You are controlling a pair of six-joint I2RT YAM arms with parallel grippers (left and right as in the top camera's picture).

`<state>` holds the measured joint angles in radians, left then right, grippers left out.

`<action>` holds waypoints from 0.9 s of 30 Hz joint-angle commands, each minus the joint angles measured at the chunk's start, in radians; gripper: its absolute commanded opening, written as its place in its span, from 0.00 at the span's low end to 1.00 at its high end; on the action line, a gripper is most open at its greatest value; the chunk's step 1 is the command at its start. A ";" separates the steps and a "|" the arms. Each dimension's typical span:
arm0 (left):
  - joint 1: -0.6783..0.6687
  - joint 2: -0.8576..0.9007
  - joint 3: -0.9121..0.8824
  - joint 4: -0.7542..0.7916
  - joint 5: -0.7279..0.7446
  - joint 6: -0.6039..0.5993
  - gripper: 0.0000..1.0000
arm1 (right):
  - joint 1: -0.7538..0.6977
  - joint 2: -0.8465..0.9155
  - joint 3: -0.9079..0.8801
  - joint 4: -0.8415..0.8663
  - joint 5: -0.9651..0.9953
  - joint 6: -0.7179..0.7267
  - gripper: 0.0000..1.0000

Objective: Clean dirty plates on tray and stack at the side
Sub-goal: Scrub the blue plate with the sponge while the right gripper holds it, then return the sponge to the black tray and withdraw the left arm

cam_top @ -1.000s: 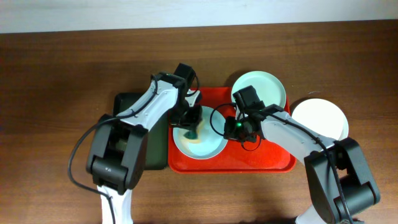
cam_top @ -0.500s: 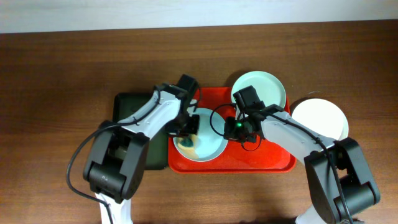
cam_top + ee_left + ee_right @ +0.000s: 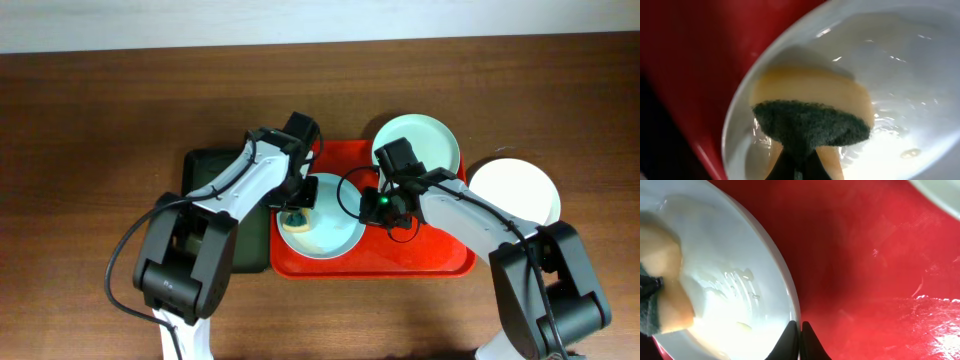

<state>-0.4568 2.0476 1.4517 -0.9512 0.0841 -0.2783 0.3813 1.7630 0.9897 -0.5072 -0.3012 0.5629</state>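
Observation:
A pale blue-green plate (image 3: 330,228) lies on the red tray (image 3: 430,255). My left gripper (image 3: 298,212) is shut on a yellow sponge (image 3: 810,90) with a dark green scouring face (image 3: 810,122). The sponge is pressed on the plate's (image 3: 900,75) inner left side, near the rim. My right gripper (image 3: 800,332) is shut on this plate's (image 3: 735,265) right rim, one finger inside and one outside. A small yellow smear (image 3: 744,326) shows on the wet plate. A second pale blue-green plate (image 3: 425,140) rests at the tray's far right corner. The white plate (image 3: 515,192) sits on the table to the right.
A dark green tray (image 3: 205,170) lies against the red tray's left side, under my left arm. Wet red tray floor (image 3: 880,270) spreads to the right of the held plate. Brown wooden table (image 3: 90,120) surrounds everything.
My left gripper has dragged the sponge from the plate's upper middle toward its left side. The right gripper and the plate have stayed put.

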 commanded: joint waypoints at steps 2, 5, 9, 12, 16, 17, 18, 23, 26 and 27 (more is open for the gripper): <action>-0.006 0.039 -0.013 0.024 -0.076 -0.032 0.00 | 0.005 0.010 -0.005 0.003 -0.005 -0.009 0.04; -0.024 0.083 -0.013 0.042 0.074 -0.031 0.00 | 0.005 0.010 -0.005 0.004 -0.005 -0.009 0.04; -0.062 0.086 -0.013 0.121 0.337 -0.012 0.00 | 0.005 0.010 -0.005 0.003 -0.005 -0.009 0.04; -0.073 0.086 -0.013 0.150 0.414 -0.011 0.00 | 0.005 0.010 -0.005 0.003 -0.005 -0.009 0.04; -0.026 0.067 0.047 0.044 0.288 0.012 0.00 | 0.005 0.010 -0.005 0.003 -0.005 -0.009 0.04; -0.013 0.051 0.069 0.002 0.236 0.014 0.00 | 0.005 0.010 -0.005 0.003 -0.005 -0.009 0.04; -0.006 0.032 0.089 -0.033 0.193 0.016 0.00 | 0.005 0.010 -0.005 0.003 -0.005 -0.009 0.04; -0.003 -0.139 0.126 -0.133 -0.077 0.025 0.00 | 0.005 0.010 -0.005 0.003 -0.005 -0.009 0.04; 0.020 -0.210 0.126 -0.187 -0.155 0.025 0.00 | 0.005 0.010 -0.005 0.003 -0.005 -0.009 0.04; 0.045 -0.230 0.126 -0.210 -0.160 0.025 0.00 | 0.005 0.010 -0.005 0.003 -0.005 -0.009 0.04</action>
<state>-0.4595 1.8923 1.5578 -1.1145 0.0345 -0.2687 0.3813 1.7630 0.9886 -0.5072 -0.3050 0.5602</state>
